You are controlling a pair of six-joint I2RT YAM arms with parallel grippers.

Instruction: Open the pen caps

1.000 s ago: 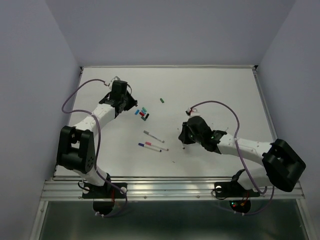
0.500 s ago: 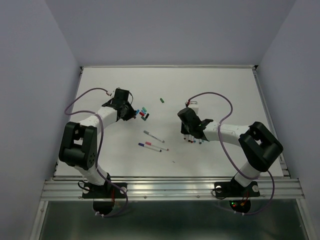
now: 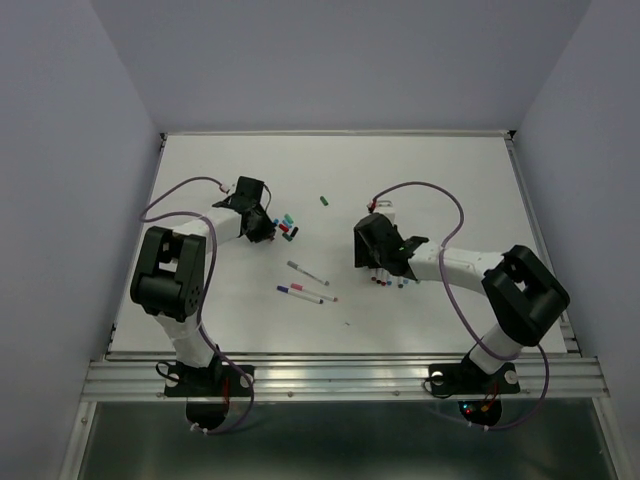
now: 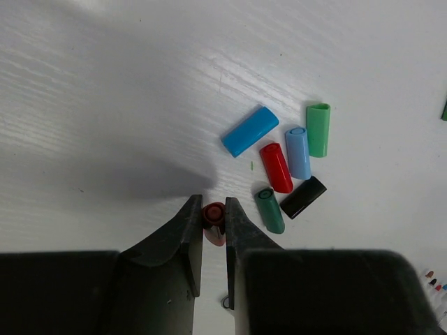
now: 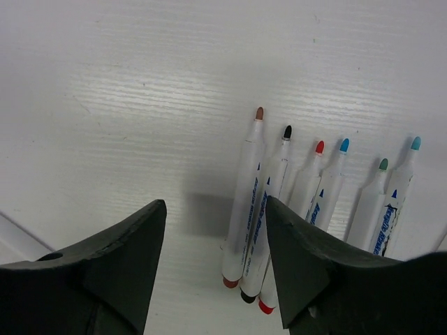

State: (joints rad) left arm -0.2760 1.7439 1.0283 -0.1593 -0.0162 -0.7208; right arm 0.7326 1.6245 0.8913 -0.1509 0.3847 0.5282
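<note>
- White table with plain walls on three sides; both arms reach out over it, the left one to just left of centre and the right one near the middle.
- Right gripper: its fingers are spread wide with nothing between them, and it hangs just above a row of uncapped pens.
- I count six bare tips in that row. The barrels lie side by side, touching or nearly so.
- I'd lift this arm straight up before any swing, because a sideways drag would roll the barrels out of line.
- Three more pens lie between the arms with coloured ends showing. They are too small for me to be sure, but I take them as the ones left to open.
- Left gripper: its fingers are clamped on a dark red cap, pinched near the rim and held just short of the pile of loose caps.
- That pile holds blue, green, light blue, red, black and teal caps, lying close together.
- A lone green cap sits well apart, further back on the table.
- My read is that this is the drop-off for the pulled cap.
- I'd go low first, next to the teal cap rather than over it, so the cap doesn't bounce or roll.
- I'd then open only enough to free it and rise vertically, keeping the fingers off the neighbouring caps.
</note>
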